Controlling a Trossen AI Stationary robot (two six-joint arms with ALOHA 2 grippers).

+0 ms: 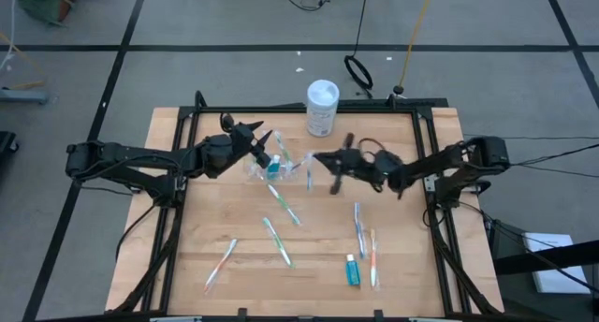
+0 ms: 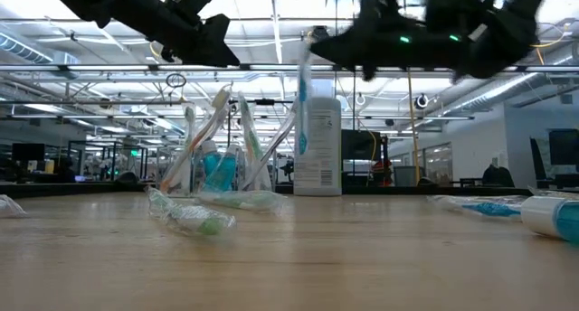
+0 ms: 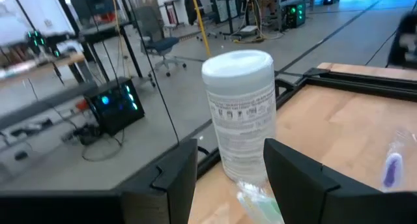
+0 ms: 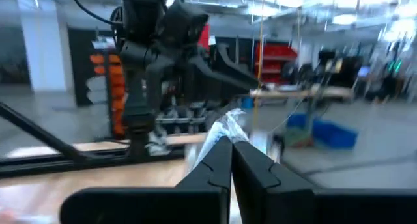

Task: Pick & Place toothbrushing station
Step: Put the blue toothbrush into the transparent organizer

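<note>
A small clear cup (image 1: 270,168) stands on the table's far middle, holding a teal toothpaste tube (image 2: 217,169) and several wrapped toothbrushes (image 2: 194,135) that lean on its rim. My left gripper (image 1: 265,142) hovers open just above and left of the cup. My right gripper (image 1: 320,160) is shut on a wrapped toothbrush (image 2: 303,108) to the right of the cup. More toothbrushes (image 1: 284,206) (image 1: 278,241) (image 1: 221,263) (image 1: 359,228) (image 1: 373,257) and a teal toothpaste tube (image 1: 352,270) lie flat on the table. My right gripper pinches the wrapped toothbrush by its upper end (image 4: 228,127) between its two shut fingers. The fingers come level from the table's right. The brush hangs nearly upright below them (image 2: 302,121), clear of the table and beside the cup.
A white cylindrical canister (image 1: 322,107) stands at the table's far edge just behind the cup and both grippers. A black frame (image 1: 426,172) runs around the wooden table. The table's near middle between the loose brushes is bare wood.
</note>
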